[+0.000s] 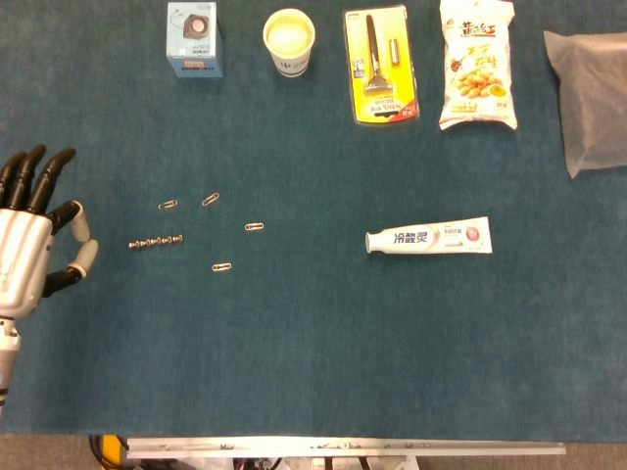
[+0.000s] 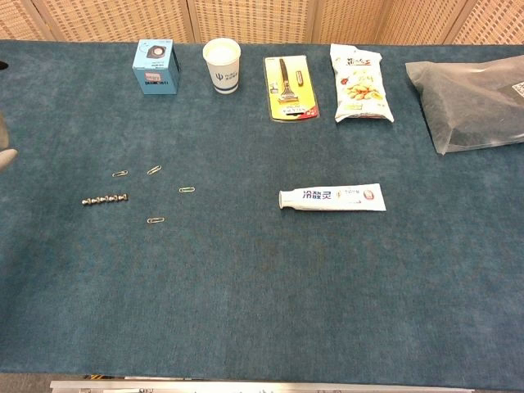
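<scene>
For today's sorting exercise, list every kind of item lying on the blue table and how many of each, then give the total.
Paper clips: 4
Bead chain: 1
Toothpaste tube: 1
Small blue box: 1
Paper cup: 1
Razor in yellow blister pack: 1
Snack bag: 1
Grey plastic bag: 1
Total: 11
</scene>
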Action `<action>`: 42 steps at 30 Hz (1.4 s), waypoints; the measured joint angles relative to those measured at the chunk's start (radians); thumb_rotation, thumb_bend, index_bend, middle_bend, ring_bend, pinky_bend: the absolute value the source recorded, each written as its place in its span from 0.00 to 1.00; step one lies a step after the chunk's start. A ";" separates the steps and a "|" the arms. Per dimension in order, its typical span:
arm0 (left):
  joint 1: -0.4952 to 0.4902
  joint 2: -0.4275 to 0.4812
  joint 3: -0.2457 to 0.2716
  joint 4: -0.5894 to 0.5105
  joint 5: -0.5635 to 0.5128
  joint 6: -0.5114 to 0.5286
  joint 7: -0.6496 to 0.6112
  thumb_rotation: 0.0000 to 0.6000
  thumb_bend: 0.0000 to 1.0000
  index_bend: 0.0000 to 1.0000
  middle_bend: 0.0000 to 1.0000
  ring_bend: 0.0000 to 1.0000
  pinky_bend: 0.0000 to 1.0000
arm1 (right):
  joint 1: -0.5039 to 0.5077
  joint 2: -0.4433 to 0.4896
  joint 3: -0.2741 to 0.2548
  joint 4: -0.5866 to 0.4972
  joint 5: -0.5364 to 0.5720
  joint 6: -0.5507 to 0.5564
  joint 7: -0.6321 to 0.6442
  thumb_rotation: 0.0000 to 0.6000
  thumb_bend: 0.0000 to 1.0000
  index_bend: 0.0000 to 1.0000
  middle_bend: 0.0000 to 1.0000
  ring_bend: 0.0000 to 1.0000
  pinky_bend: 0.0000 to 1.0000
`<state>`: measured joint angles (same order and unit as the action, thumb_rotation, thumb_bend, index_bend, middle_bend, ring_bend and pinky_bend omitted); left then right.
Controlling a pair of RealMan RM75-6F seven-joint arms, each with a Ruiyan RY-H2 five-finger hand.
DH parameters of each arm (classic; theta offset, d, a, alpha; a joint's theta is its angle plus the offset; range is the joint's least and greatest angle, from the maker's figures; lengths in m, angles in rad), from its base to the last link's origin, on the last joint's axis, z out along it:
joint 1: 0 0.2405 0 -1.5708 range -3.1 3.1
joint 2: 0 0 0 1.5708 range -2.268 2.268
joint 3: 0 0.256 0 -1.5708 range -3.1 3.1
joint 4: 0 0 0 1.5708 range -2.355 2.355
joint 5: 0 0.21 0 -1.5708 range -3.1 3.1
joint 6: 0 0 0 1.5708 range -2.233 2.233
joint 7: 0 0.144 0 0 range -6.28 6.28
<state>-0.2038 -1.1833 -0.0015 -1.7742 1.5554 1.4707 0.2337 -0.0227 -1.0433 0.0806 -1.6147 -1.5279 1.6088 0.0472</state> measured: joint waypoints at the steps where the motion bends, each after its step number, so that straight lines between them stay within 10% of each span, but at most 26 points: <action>1: -0.001 -0.002 0.000 0.002 0.000 -0.005 -0.004 1.00 0.29 0.59 0.12 0.00 0.07 | 0.000 0.000 0.000 -0.001 -0.001 0.002 -0.001 1.00 0.33 0.25 0.15 0.14 0.33; 15: -0.017 -0.051 0.027 0.025 -0.009 -0.101 0.034 1.00 0.29 0.54 0.12 0.00 0.07 | -0.006 0.013 0.016 -0.003 0.035 0.004 0.036 1.00 0.33 0.25 0.15 0.14 0.33; 23: -0.018 -0.163 0.018 0.085 0.004 -0.085 0.101 1.00 0.29 0.83 0.22 0.02 0.15 | -0.010 0.031 0.022 -0.013 0.015 0.027 0.066 1.00 0.33 0.25 0.15 0.14 0.33; 33: -0.032 -0.222 -0.017 0.150 0.048 -0.048 0.147 1.00 0.39 0.92 0.43 0.12 0.25 | -0.025 0.046 0.023 -0.016 0.007 0.057 0.094 1.00 0.33 0.25 0.16 0.14 0.33; 42: -0.048 -0.193 -0.017 0.103 -0.100 -0.182 0.164 1.00 0.30 0.61 0.22 0.05 0.20 | -0.021 0.043 0.022 -0.015 0.008 0.046 0.090 1.00 0.33 0.25 0.16 0.14 0.33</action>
<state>-0.2518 -1.3760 -0.0182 -1.6712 1.4557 1.2883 0.3974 -0.0440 -0.9999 0.1025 -1.6293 -1.5194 1.6545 0.1376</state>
